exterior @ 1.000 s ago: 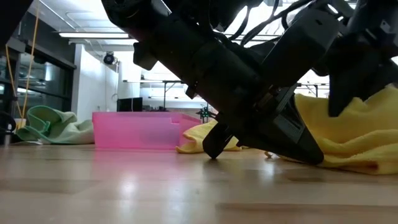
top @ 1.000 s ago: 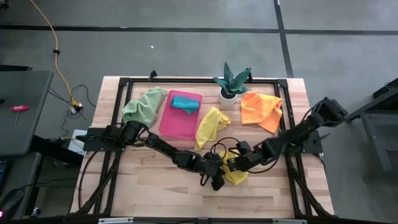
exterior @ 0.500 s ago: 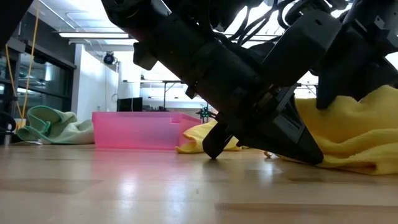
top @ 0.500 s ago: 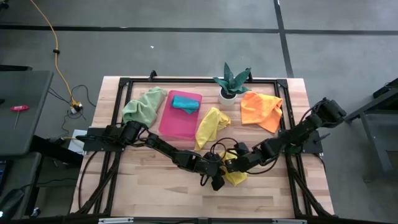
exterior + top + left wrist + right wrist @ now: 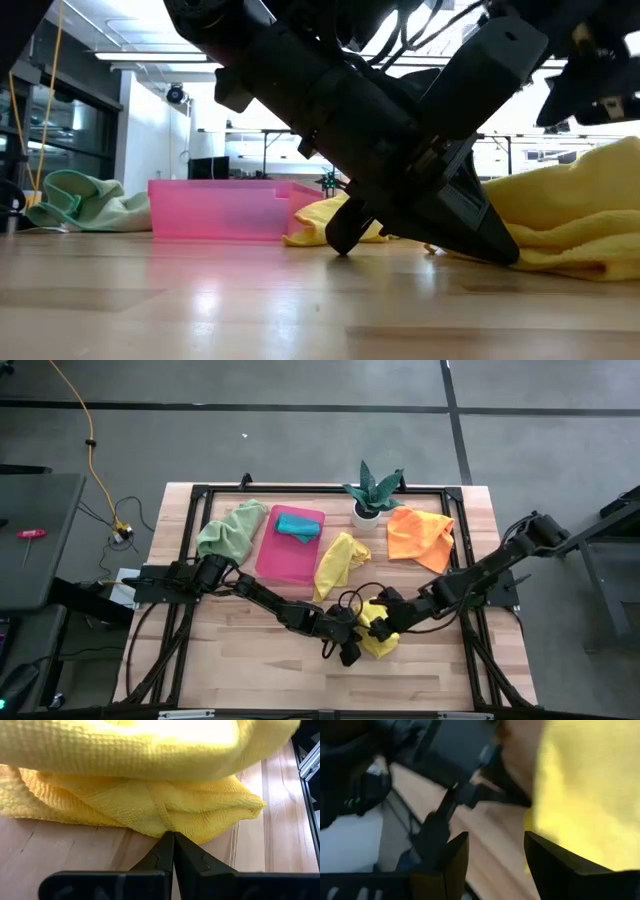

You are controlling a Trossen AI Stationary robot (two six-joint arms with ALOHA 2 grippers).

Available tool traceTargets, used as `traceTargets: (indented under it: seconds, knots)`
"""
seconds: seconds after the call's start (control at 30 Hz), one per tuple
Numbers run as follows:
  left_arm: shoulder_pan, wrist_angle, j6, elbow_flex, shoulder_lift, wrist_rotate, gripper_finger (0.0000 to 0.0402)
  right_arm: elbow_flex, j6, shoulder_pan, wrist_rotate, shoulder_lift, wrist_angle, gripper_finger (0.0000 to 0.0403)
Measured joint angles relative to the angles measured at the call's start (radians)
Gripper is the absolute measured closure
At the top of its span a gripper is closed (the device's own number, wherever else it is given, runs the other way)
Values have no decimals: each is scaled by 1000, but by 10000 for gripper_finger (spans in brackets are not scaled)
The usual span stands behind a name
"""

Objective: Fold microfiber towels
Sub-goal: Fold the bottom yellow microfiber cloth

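Pale green cloth [image 5: 230,530]: I see it bunched just left of the rigid pink plastic tray [image 5: 283,555].
Teal cloth [image 5: 297,526]: lying in that tray.
Left gripper [image 5: 173,840]: fingers pressed together, tip against the crumpled yellow microfiber towel [image 5: 376,632], below-right of the tray.
Right gripper [image 5: 495,852]: fingers spread, holding nothing, beside that towel.

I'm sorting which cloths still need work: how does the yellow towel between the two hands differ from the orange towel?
The yellow towel lies near the table's front, bunched into a small lump; the orange towel lies at the back right by the potted plant, spread wider. The left hand, shut, touches the yellow towel's edge and the open right hand is beside it; no hand is near the orange towel. Both are rumpled, neither neatly folded.
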Motion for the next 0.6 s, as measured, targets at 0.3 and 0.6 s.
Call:
traceTargets:
  seconds: [0.3,0.6]
  knots:
    - [1,-2,0,0,0,2,402,0,-13,66,81,-54,-231,254]
    - [3,-2,-1,-1,0,3,402,-74,170,129,242,-47,-252,383]
